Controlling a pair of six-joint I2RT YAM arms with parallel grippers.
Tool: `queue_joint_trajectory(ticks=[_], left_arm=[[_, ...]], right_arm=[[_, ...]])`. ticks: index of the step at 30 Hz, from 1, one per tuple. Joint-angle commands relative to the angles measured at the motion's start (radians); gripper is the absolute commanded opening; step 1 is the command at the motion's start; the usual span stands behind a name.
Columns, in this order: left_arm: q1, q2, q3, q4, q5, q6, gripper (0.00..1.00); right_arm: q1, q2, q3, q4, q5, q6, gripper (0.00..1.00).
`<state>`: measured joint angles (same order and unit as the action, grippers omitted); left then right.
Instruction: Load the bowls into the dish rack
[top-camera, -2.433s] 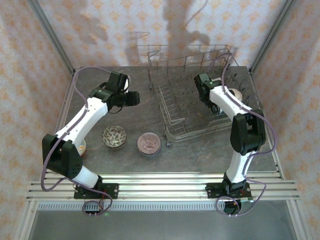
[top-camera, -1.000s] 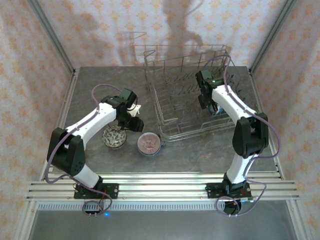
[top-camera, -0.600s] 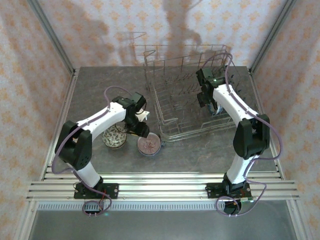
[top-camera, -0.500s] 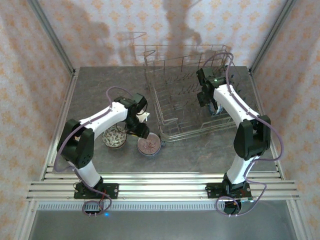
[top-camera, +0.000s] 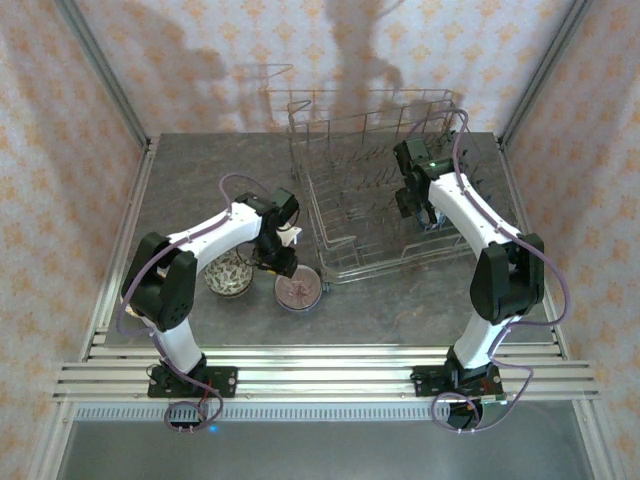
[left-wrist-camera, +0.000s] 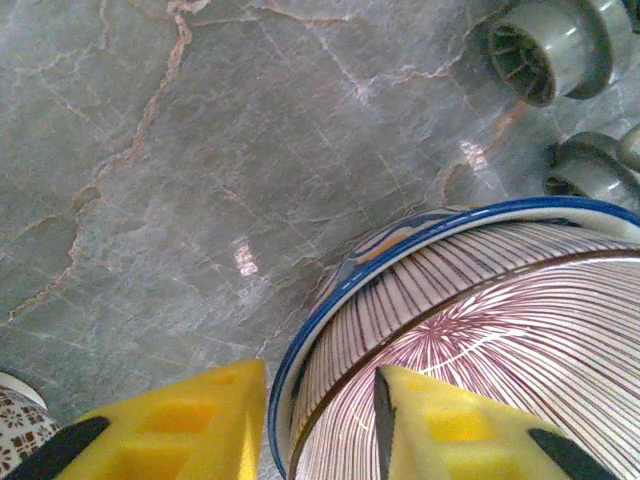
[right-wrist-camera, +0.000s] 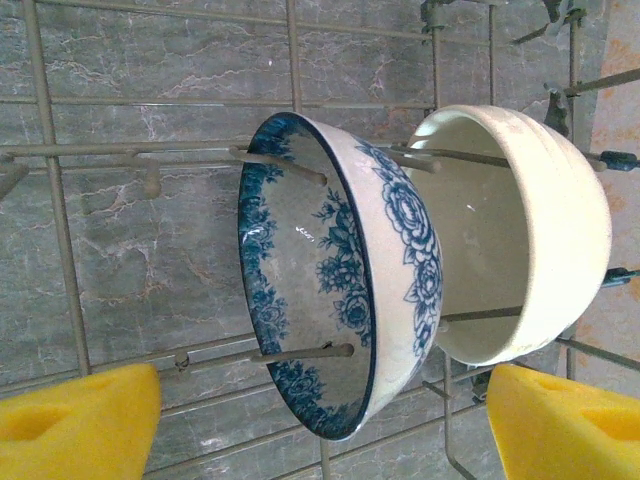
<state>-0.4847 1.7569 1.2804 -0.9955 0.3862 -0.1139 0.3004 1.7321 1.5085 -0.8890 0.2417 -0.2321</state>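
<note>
The left gripper (left-wrist-camera: 320, 405) straddles the rim of the striped bowl (left-wrist-camera: 480, 330): one yellow finger (left-wrist-camera: 190, 425) is outside the blue edge and the other is inside. Whether the pads are pressing the wall cannot be told. The bowl sits on the desk (top-camera: 400, 300), at about 9 o'clock from the near-left corner of the dish rack (top-camera: 345, 265). A second patterned bowl (top-camera: 229, 272) lies just beside it at 9 o'clock.

The right gripper (top-camera: 411, 197) hangs over the rack with its jaws wide apart and empty. Below it a blue-flowered bowl (right-wrist-camera: 320, 290) and a cream bowl (right-wrist-camera: 520, 220) stand on edge between the tines.

The hold takes only a thin strip of a sloping, glazed wall. If the squeeze is light, the bowl could pivot or slip out as it leaves the desk. The rack's grey wheel (left-wrist-camera: 550, 50) stands near, at 3 o'clock, so a low carry could knock the bowl against the rack's tall side. The right arm is also over the basket and may crowd the drop.
</note>
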Motion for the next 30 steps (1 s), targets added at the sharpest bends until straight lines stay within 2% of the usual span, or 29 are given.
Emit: queue_joint_trajectory(ticks=[1,13,24,30], left_arm=[[-0.006,0.002,0.004,0.005,-0.031,-0.031,0.3],[0.013,-0.042,-0.041,0.054,-0.05,-0.084,0.15],[0.079,-0.148,-0.117,0.132,-0.066,-0.178,0.06],[0.107,-0.183,-0.171,0.189,-0.057,-0.237,0.06]], right_arm=[[0.002,-0.028,-0.016,0.007,0.003,0.022,0.84],[0.002,-0.041,-0.033,0.013,-0.001,0.023,0.84],[0.001,-0.056,-0.045,0.017,0.002,0.019,0.83],[0.004,-0.046,-0.036,0.015,-0.009,0.023,0.83]])
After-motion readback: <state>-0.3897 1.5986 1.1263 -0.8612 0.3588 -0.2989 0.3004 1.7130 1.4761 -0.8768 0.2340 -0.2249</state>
